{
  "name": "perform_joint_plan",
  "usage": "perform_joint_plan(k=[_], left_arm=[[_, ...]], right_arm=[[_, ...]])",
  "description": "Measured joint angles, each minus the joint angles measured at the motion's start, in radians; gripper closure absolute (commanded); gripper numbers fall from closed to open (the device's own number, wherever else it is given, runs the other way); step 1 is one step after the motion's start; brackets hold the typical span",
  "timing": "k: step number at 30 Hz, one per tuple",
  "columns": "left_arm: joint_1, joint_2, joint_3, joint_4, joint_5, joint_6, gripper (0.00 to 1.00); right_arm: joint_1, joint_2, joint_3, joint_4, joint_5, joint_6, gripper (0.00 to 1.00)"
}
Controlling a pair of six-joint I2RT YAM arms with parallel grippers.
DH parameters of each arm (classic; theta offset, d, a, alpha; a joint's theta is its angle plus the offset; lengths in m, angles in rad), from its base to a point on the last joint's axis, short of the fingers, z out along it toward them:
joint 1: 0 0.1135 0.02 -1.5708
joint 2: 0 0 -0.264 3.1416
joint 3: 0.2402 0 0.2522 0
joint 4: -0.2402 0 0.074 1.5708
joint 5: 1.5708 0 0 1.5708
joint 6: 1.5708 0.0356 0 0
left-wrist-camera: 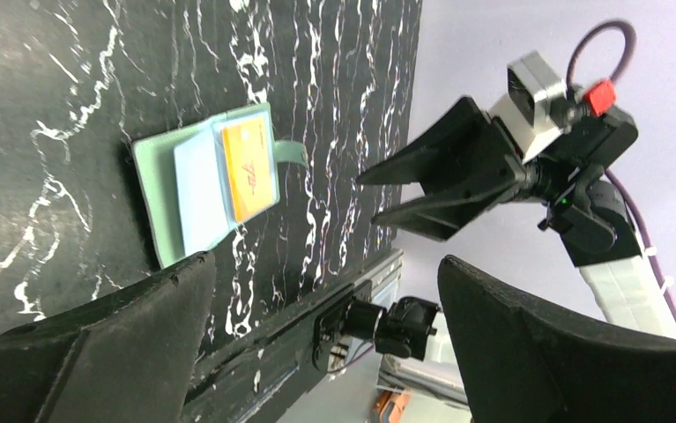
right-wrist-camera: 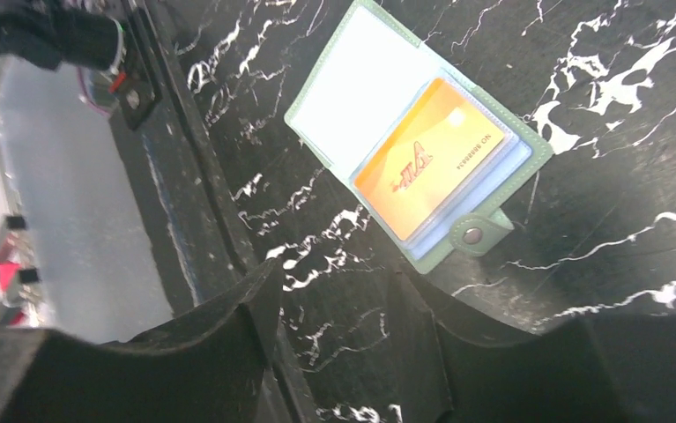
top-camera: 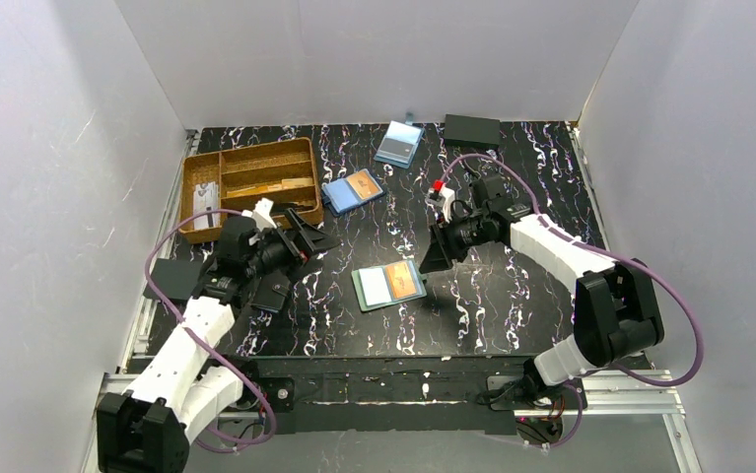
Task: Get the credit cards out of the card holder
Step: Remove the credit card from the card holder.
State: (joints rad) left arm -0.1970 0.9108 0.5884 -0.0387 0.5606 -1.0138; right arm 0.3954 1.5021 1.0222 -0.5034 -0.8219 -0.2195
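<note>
The card holder (top-camera: 389, 286) lies open and flat on the black marbled table, a little in front of centre. It is teal-green with a snap tab (right-wrist-camera: 472, 234). Inside it are a pale blue pocket and an orange card (top-camera: 406, 282). It also shows in the left wrist view (left-wrist-camera: 151, 203) and the right wrist view (right-wrist-camera: 352, 88). My right gripper (top-camera: 435, 258) is open and empty, just right of and above the holder, not touching it. My left gripper (top-camera: 312, 232) is open and empty, to the holder's left and further back.
A brown divided tray (top-camera: 196, 187) stands at the back left. A bright blue holder with an orange card (top-camera: 353, 190) and a pale-blue holder with a grey card (top-camera: 399, 144) lie behind. A dark flat box (top-camera: 472, 130) sits at the back. A black pad (top-camera: 171, 279) lies at the left edge.
</note>
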Motion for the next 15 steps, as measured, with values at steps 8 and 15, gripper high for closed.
perform_joint_plan(k=[8, 15], left_arm=[[-0.167, 0.082, -0.005, 0.067, -0.059, -0.056, 0.07], [-0.240, 0.164, 0.012, 0.084, -0.093, -0.068, 0.06]], right_arm=[[0.007, 0.010, -0.026, 0.108, -0.034, 0.223, 0.53], [0.019, 0.137, 0.147, -0.012, -0.102, 0.159, 0.52]])
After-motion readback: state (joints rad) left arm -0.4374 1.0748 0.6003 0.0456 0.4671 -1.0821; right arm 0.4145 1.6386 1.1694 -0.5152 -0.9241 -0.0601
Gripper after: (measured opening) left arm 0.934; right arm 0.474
